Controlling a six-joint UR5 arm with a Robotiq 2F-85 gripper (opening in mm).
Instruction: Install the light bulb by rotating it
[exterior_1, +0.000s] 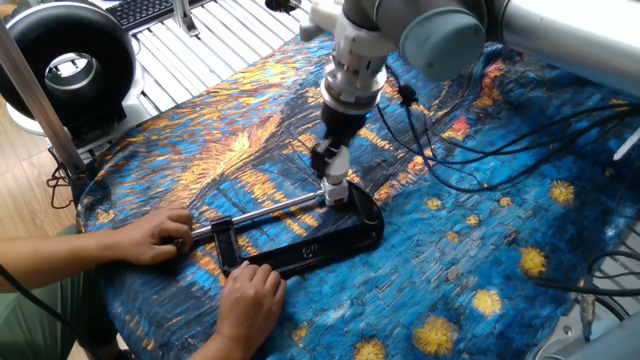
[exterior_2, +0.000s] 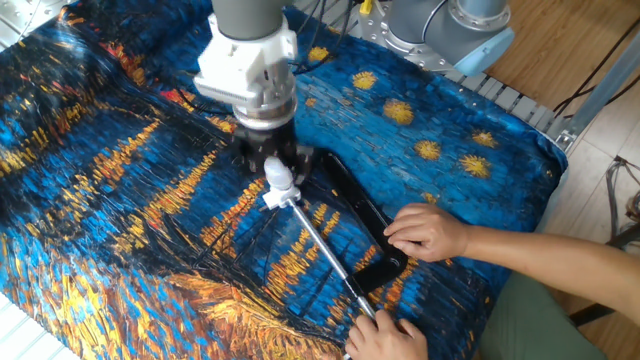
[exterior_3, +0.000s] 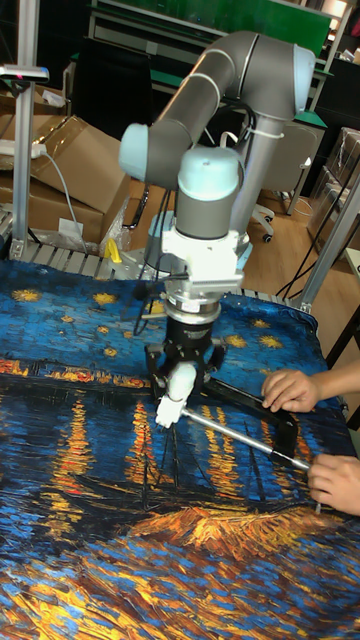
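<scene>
Pincer (exterior_3: 180, 385) clamped on light bulb (exterior_2: 277, 176), mid-counter. Best bet imo: keep axis plumb over socket (exterior_1: 336, 190), twist gently, no cross-threading.

The table (exterior_1: 520, 200) wears a blue and orange painted cloth (exterior_2: 90, 150); beside it runs a wooden floor (exterior_2: 560, 60); a black round fan (exterior_1: 65, 60) stands by the table's corner, near a keyboard (exterior_1: 145, 10); behind the table sit cardboard boxes (exterior_3: 75, 160), an office chair (exterior_3: 270, 170) and a green board (exterior_3: 250, 20).
</scene>
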